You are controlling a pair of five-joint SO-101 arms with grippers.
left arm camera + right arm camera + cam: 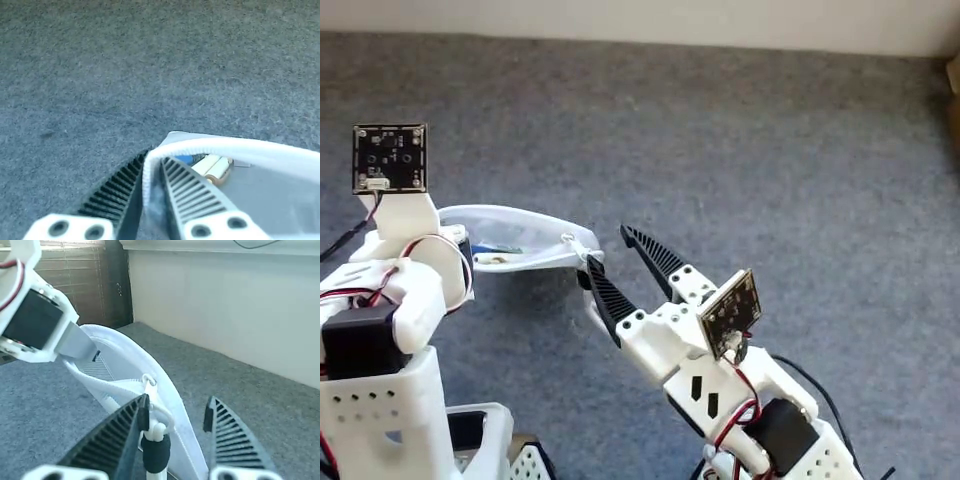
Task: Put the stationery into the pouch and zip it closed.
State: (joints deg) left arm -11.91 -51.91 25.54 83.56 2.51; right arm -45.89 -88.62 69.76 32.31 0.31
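Note:
A translucent white pouch (525,228) lies open on the grey carpet (740,140). Inside it I see stationery: a blue piece and a cream one with an orange end (216,169). My left gripper (156,158) is shut on the pouch's rim (235,147) at one end, one finger inside and one outside. My right gripper (608,246) stands open at the pouch's other end. The zipper pull (148,381) with its white cord and black tab (155,454) rests against one of its fingers (112,437), not clamped. The other finger is apart from it.
The left arm's body (35,315) stands just behind the pouch in the right wrist view. A pale wall (225,305) and brown slatted blinds (117,285) bound the carpet beyond. Bare carpet stretches to the far side and to the right.

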